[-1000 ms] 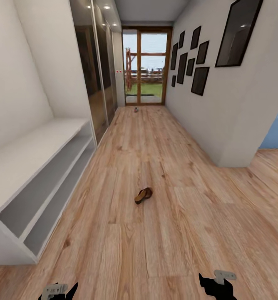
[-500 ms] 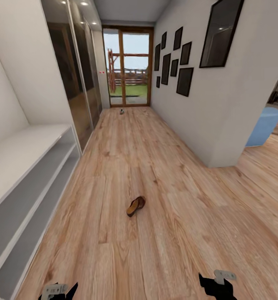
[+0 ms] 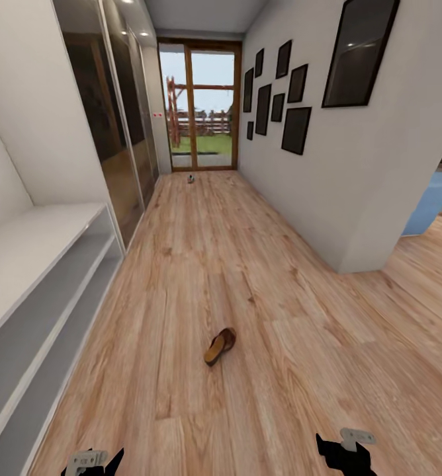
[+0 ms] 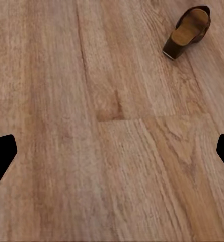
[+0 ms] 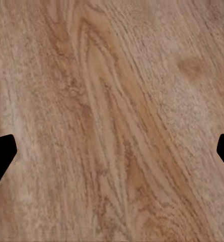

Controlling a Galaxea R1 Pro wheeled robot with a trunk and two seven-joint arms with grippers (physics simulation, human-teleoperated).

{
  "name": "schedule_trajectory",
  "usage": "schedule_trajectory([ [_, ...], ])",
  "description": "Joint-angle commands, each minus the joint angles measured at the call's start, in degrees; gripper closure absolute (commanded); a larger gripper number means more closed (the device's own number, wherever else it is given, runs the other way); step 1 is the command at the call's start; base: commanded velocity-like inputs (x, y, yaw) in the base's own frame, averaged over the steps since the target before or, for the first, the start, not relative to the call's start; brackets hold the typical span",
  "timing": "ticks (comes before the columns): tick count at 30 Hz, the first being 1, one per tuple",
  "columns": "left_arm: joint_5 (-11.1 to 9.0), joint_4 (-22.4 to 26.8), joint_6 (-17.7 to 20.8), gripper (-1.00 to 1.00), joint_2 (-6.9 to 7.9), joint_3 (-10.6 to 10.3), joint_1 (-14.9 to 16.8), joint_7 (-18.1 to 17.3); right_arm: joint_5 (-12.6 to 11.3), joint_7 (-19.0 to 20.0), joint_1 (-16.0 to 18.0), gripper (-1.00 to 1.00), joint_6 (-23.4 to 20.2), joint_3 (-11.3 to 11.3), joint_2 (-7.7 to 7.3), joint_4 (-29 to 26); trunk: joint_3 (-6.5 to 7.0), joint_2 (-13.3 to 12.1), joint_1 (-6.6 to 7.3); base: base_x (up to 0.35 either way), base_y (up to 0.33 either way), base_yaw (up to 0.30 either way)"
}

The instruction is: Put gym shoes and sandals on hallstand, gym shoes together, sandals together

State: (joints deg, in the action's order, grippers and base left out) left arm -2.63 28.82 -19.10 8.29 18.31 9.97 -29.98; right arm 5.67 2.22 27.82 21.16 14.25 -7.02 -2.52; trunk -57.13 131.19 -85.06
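Note:
One dark brown sandal with a tan footbed lies on the wood-plank corridor floor, mid-corridor, ahead of both arms. The left wrist view has the same sandal some way beyond my left gripper, which is open and empty. My right gripper is open too, over bare planks. Both hang low at the head view's bottom edge, the left gripper and the right gripper. A small pale object sits far off by the glass door, too small to identify. The gym shoes are not identifiable.
A low pale unit with a flat top and two long open compartments runs along the left wall; I cannot tell whether it is the hallstand. Mirrored wardrobe doors follow it. A white wall corner juts in at right, with a blue seat behind.
The camera has moved forward and turned: the sandal now sits lower and nearer in the head view and the left unit has slid toward the picture's edge. Both grippers hold the same pose.

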Motion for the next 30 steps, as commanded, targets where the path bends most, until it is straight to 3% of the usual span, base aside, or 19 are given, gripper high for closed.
schedule_trajectory([
  [1,-0.3,-0.1,0.0,-1.00,-0.02,0.2,0.0,-0.5,0.6,0.2,0.0,-1.00,0.2,0.5,-0.02,0.1,-0.05,0.0,-0.02,0.325,0.118,-0.004],
  [17,-0.3,-0.1,0.0,-1.00,-0.03,0.2,0.0,-0.5,0.6,0.2,0.0,-1.00,0.2,0.5,-0.02,0.0,-0.04,0.0,-0.02,0.324,0.058,-0.003],
  [30,-0.3,-0.1,-0.1,-1.00,0.00,0.1,0.0,-0.5,0.6,0.2,0.0,-1.00,0.2,0.5,-0.10,0.0,0.45,0.0,-0.02,0.193,-0.073,-0.189],
])
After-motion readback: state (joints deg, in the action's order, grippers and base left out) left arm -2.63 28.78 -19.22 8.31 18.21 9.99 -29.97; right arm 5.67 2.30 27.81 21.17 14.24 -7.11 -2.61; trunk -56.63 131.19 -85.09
